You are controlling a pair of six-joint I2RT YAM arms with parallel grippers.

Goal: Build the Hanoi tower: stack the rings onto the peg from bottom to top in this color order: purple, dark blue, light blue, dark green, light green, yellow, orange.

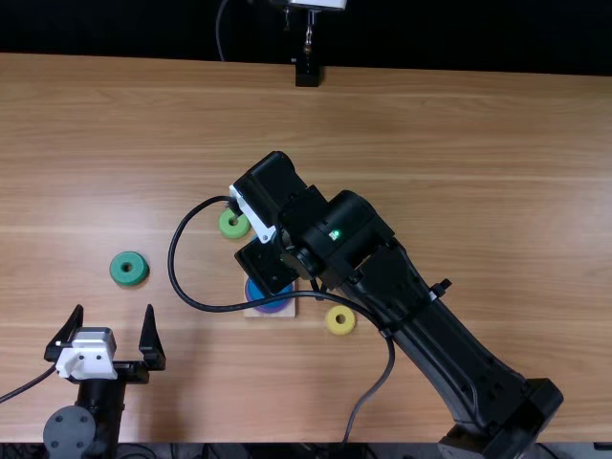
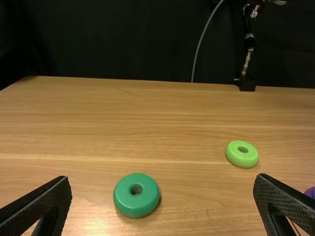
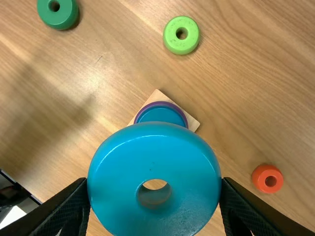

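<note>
In the top view my right gripper (image 1: 266, 265) is over the wooden base (image 1: 255, 313), which bears a purple ring (image 1: 273, 307) with a blue ring on top. The right wrist view has my right gripper (image 3: 154, 189) shut on the light blue ring (image 3: 189, 196), which hides the peg and part of the stack (image 3: 161, 114). My left gripper (image 1: 114, 309) stands open at the lower left, nearer the table's edge than the dark green ring (image 1: 128, 281); in its own view, the left gripper (image 2: 162, 181) has nothing between its fingers.
A light green ring (image 1: 229, 231) lies beyond the base and a yellow ring (image 1: 339, 329) to its right in the top view. An orange ring (image 3: 258, 178) lies on the table in the right wrist view. The right arm and its looped cable extend over the table's middle.
</note>
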